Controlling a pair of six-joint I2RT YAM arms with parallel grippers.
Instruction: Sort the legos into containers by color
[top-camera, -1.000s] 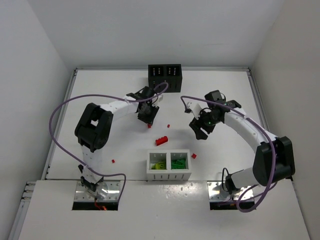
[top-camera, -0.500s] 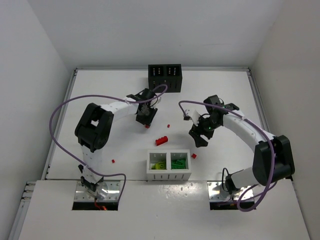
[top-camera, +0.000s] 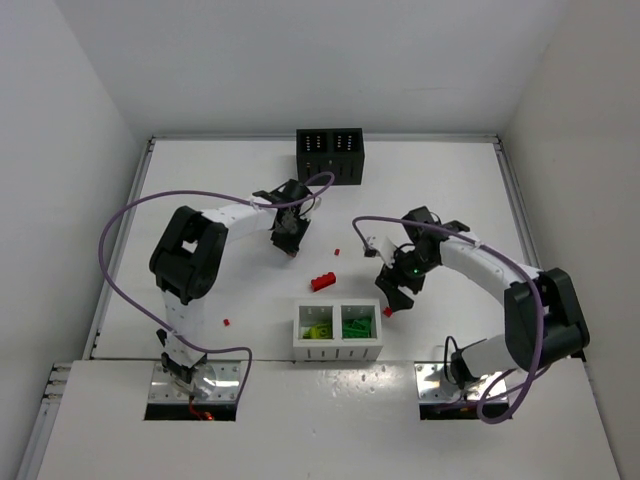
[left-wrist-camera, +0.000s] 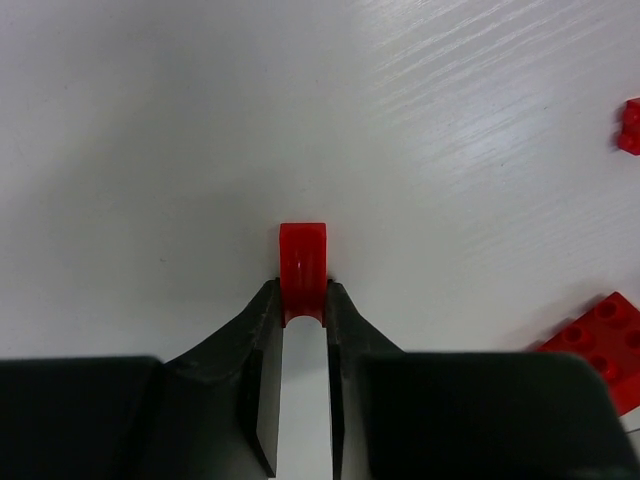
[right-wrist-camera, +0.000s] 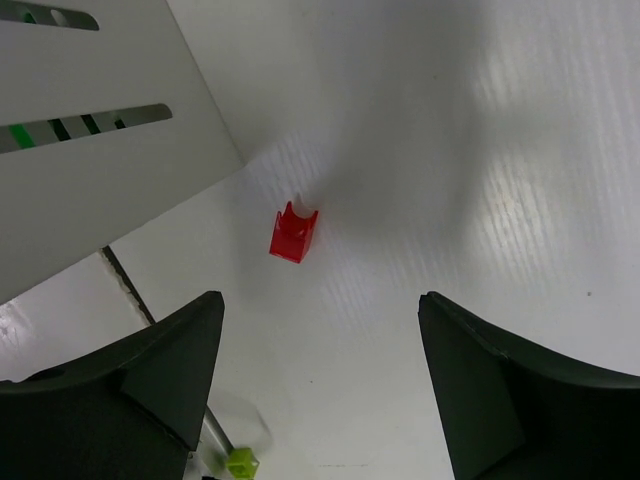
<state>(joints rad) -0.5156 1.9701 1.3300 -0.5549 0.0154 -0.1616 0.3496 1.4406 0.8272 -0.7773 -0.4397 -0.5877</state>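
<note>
My left gripper (top-camera: 290, 240) is shut on a small red lego (left-wrist-camera: 302, 262), which is pinched between the fingertips and low at the table surface; it also shows in the top view (top-camera: 292, 255). My right gripper (top-camera: 394, 288) is open and empty, hovering just beyond another small red lego (right-wrist-camera: 293, 233) that lies beside the white container (top-camera: 338, 348). That container holds lime green legos (top-camera: 318, 330) in its left compartment and dark green legos (top-camera: 355, 326) in its right one. The black container (top-camera: 329, 155) stands at the back.
A larger red lego (top-camera: 323, 282) lies above the white container and shows at the right edge of the left wrist view (left-wrist-camera: 600, 340). Tiny red pieces lie in the middle (top-camera: 337, 251) and at the left (top-camera: 227, 322). A lime piece (right-wrist-camera: 241, 462) sits low in the right wrist view.
My right gripper has moved down toward the small red lego by the white container. My left gripper has shifted slightly left with its red lego.
</note>
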